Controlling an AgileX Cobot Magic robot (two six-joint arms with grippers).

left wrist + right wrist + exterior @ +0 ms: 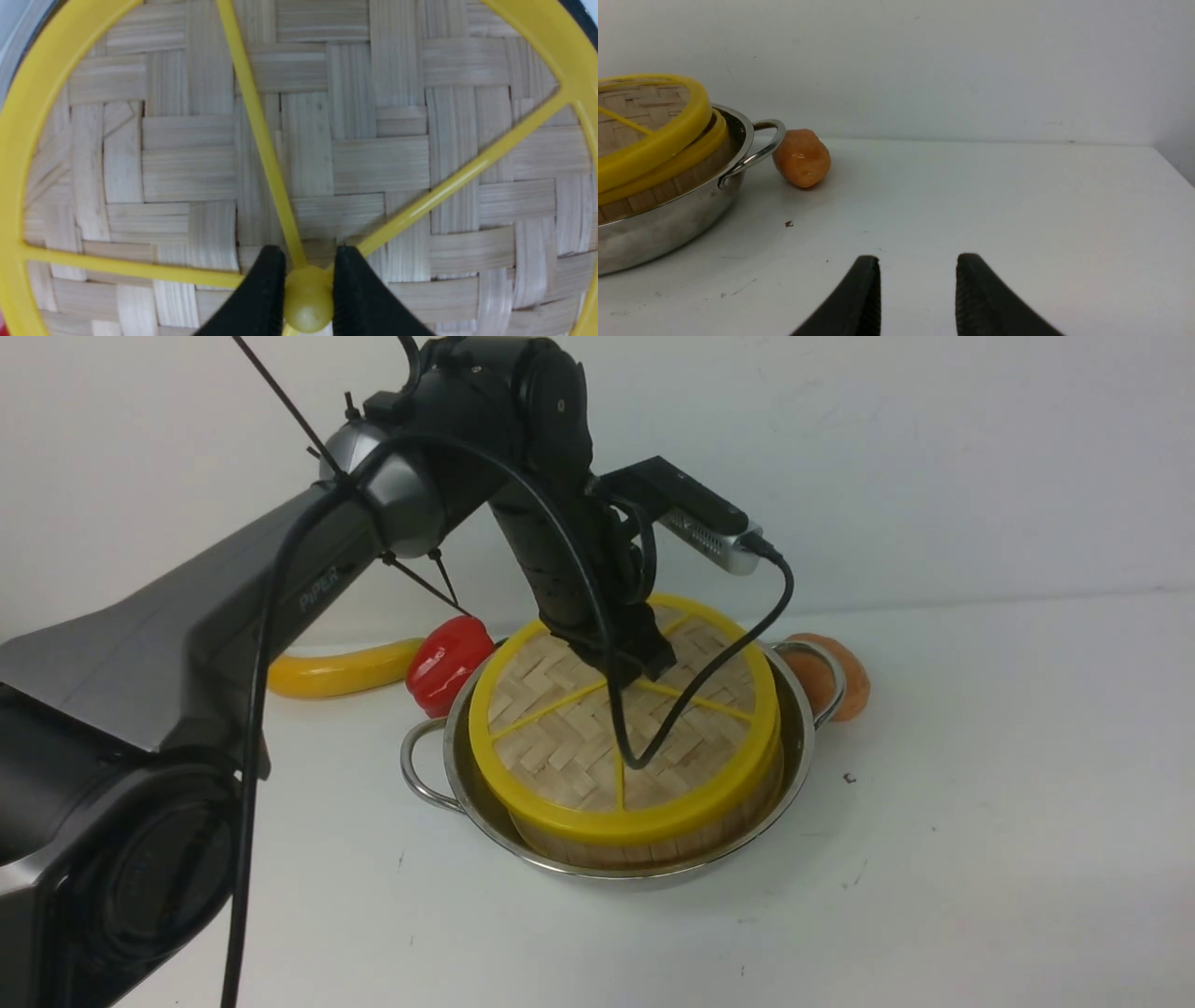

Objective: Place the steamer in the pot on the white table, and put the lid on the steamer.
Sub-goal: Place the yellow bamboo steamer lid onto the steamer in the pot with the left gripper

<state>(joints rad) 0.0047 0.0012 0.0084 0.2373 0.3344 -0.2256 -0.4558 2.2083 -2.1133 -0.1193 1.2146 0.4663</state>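
The shiny pot (425, 775) stands on the white table (980, 821) with the bamboo steamer (635, 851) inside it. The woven lid (551, 728) with its yellow rim lies on top of the steamer, and what the steamer holds is hidden. My left gripper (644, 667) reaches down onto the lid's middle. In the left wrist view the left gripper (309, 252) is shut on the lid's yellow centre knob (306, 303). My right gripper (919, 257) is open over bare table to the right of the pot (668, 228), with nothing between its fingers. From there the lid (658, 135) looks slightly tilted on the steamer (654, 193).
A yellow banana (336, 674) and a red pepper (448, 658) lie behind the pot on the left. An orange toy food (845, 677) sits against the pot's right handle (759, 149). A white wall stands close behind, and the table's right edge shows in the right wrist view.
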